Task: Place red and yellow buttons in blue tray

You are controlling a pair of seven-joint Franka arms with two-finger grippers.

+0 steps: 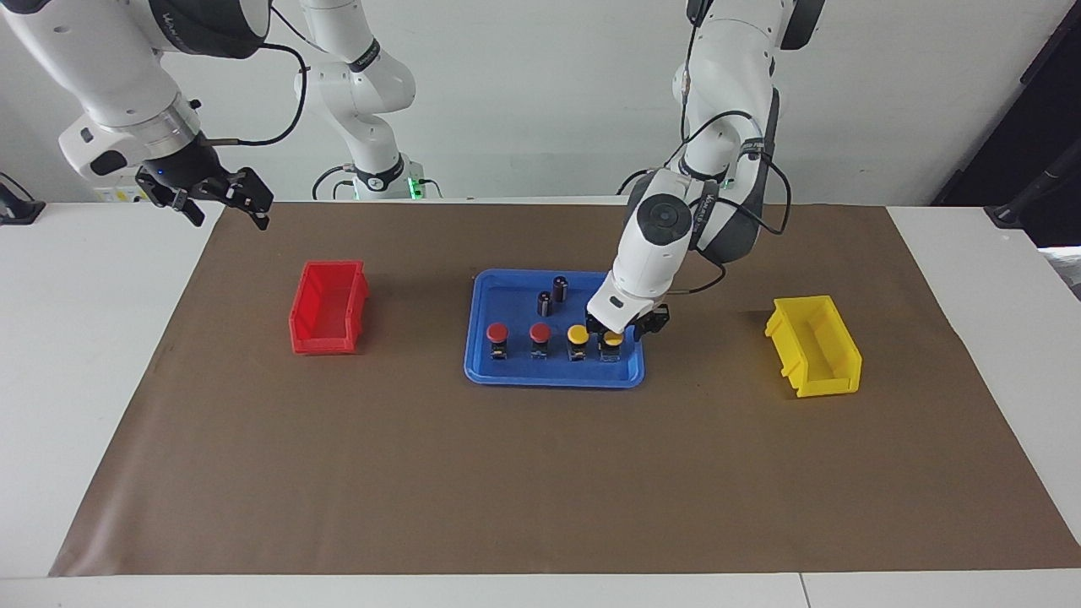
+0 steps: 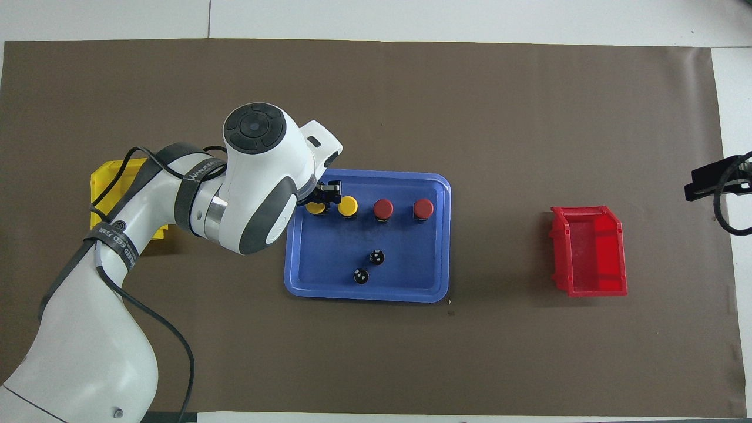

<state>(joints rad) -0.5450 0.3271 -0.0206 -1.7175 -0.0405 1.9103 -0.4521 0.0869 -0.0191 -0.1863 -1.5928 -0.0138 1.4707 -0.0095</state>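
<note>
A: Buttons [image 1: 554, 341] stand in a row in the blue tray [image 1: 507, 371], frame centre; left gripper [image 1: 619, 330] sits atop the last yellow one [image 1: 612, 344].

B: Holding it? No, let go. Next: lift clear. Right gripper [image 1: 221, 199] waits wide, upper left.

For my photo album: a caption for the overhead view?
Left gripper sets the last yellow button into the blue tray.

- You see a blue tray [image 1: 481, 371] of smooth, slightly glossy plastic.
- Your red bin [image 1: 328, 306] and yellow bin [image 1: 815, 346] look like glossy plastic.
- The brown table cover [image 1: 540, 481] looks matt, like paper.
</note>
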